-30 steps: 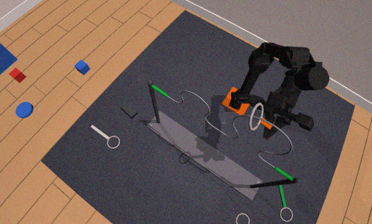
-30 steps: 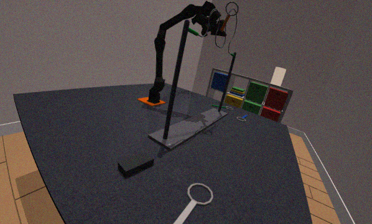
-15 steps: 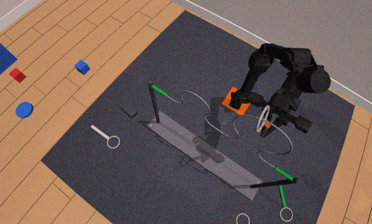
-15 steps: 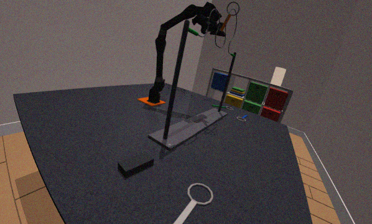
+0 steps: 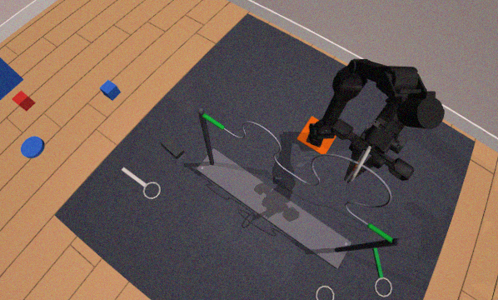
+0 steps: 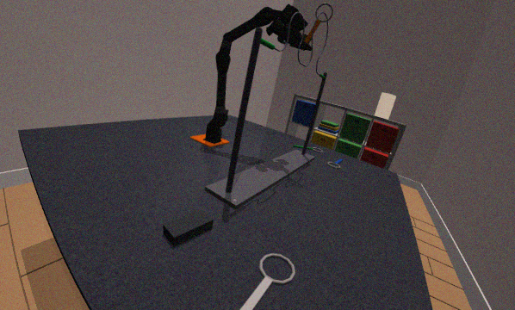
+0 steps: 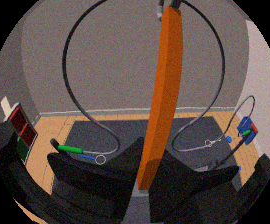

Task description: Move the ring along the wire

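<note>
My gripper (image 6: 307, 44) (image 7: 144, 141) is shut on the orange handle (image 6: 313, 32) (image 7: 165, 90), high above the mat. The ring (image 6: 316, 13) (image 5: 363, 159) is at the tall arch of the grey wire (image 5: 390, 189) (image 7: 64, 60), nearly edge-on in the top view; in the wrist view only its lower edge shows at the top. The wire appears to pass through it; its clearance cannot be told. One green part (image 5: 213, 121) (image 6: 268, 44) is by the left post (image 5: 206, 142) (image 6: 245, 108). The other green part (image 5: 380, 232) (image 7: 70, 149) is by the right post (image 5: 361, 246) (image 6: 314, 114), nearer the ring.
The posts stand on a grey base plate (image 5: 232, 175) (image 6: 240, 194). A loose white-handled ring (image 5: 134, 177) (image 6: 257, 293), a green-handled ring (image 5: 378, 263) and a black block (image 6: 189, 228) lie on the dark mat. Another wire bend lies left of the arch in the top view.
</note>
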You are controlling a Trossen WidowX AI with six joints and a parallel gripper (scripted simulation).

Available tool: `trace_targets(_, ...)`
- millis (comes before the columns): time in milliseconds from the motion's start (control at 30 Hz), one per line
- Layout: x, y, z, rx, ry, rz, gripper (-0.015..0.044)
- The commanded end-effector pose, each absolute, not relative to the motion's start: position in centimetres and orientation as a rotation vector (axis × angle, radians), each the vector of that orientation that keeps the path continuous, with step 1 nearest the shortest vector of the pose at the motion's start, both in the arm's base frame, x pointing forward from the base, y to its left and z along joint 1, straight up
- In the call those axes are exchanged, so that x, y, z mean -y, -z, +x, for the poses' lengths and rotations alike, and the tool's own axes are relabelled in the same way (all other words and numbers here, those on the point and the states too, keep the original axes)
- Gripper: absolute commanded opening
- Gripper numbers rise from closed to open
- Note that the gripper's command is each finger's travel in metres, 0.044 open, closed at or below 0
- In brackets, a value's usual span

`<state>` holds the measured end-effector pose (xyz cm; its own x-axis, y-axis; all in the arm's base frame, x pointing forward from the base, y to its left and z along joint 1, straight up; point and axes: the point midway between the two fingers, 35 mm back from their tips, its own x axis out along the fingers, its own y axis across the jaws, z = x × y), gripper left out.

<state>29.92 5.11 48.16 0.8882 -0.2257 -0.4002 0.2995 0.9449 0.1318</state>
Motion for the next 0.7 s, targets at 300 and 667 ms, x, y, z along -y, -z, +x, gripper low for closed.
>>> trace_targets(300, -4.5, -48.0, 29.8, -0.4, 0.312, 0.028, -0.015)
trace_targets(667, -3.9, -48.0, 29.7, -0.404, 0.341, -0.108, -0.015)
